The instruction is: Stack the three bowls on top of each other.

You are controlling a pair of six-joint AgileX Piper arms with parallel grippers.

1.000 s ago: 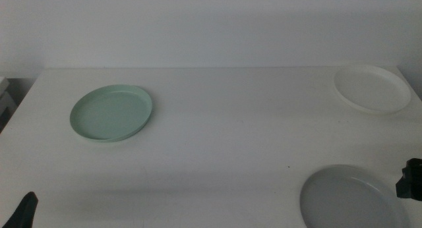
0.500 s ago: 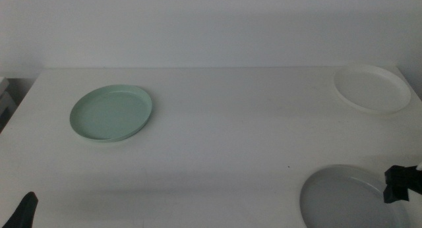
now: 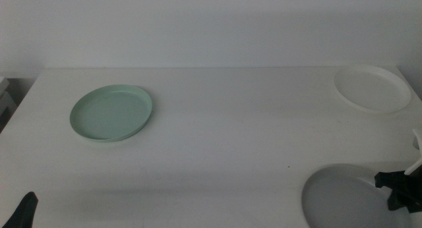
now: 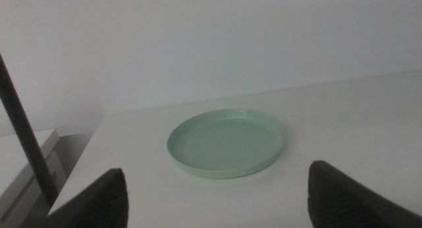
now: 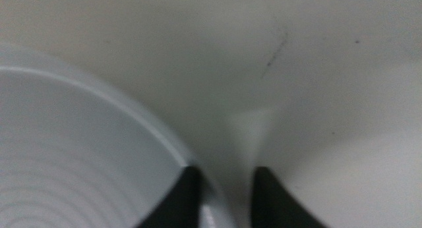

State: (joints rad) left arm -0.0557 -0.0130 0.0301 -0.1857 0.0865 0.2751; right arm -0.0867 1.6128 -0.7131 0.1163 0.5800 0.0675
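Right claw (image 3: 397,190) is seen low at the near right corner of the desk (image 3: 231,136), its two dark jaws set narrowly apart astride the rim of the grey bowl (image 3: 343,200); one jaw is placed inside the rim and one outside, and whether the rim is actually pinched cannot be told. The grey bowl is cut off by the picture's lower edge. Farther back on the right, the white bowl (image 3: 371,87) is found near the desk's far edge. Well apart on the left, the mint green bowl (image 3: 111,113) is lying flat. Left claw (image 4: 217,201) is held wide open, empty, facing that green bowl.
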